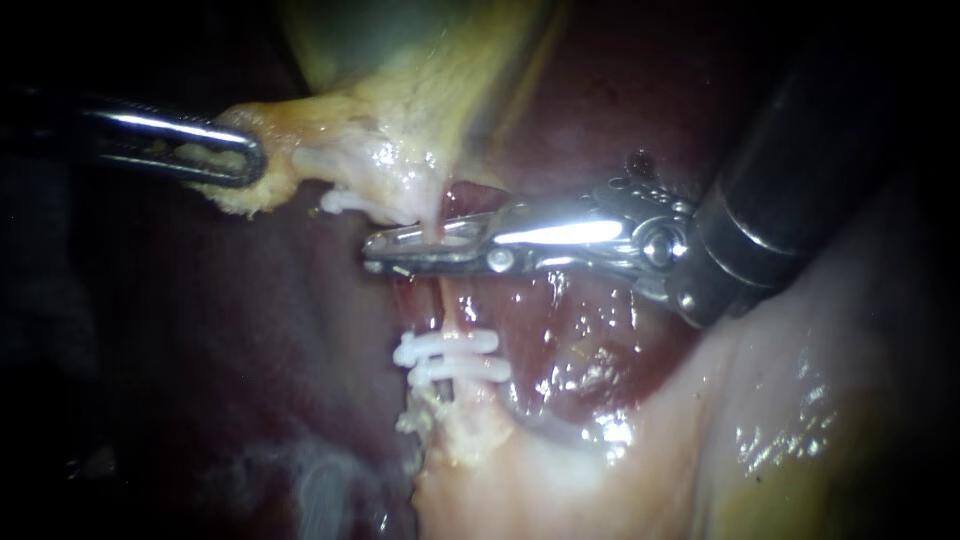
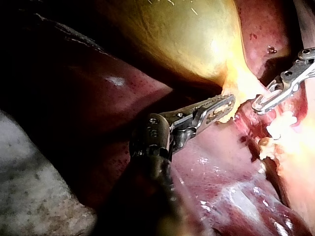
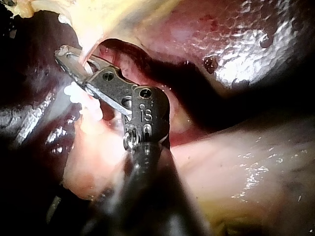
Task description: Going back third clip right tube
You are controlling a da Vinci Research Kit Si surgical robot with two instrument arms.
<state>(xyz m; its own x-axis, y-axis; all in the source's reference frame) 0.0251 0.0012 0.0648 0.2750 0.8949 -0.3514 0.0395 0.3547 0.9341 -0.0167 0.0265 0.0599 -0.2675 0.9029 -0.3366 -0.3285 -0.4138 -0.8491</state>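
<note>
Above two white clips [image 1: 450, 346], the right instrument's steel hand [image 1: 376, 253] straddled a thin pink tube [image 1: 447, 303], slightly spread, and was ready to close on it.

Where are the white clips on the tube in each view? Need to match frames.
Endoscope: two clips on the tube, just below the tip of the right instrument.
Left wrist: clips beside that instrument's tip.
Right wrist: clips beside that tip, partly hidden under it.
Shared landmark: the right instrument's tip.
</note>
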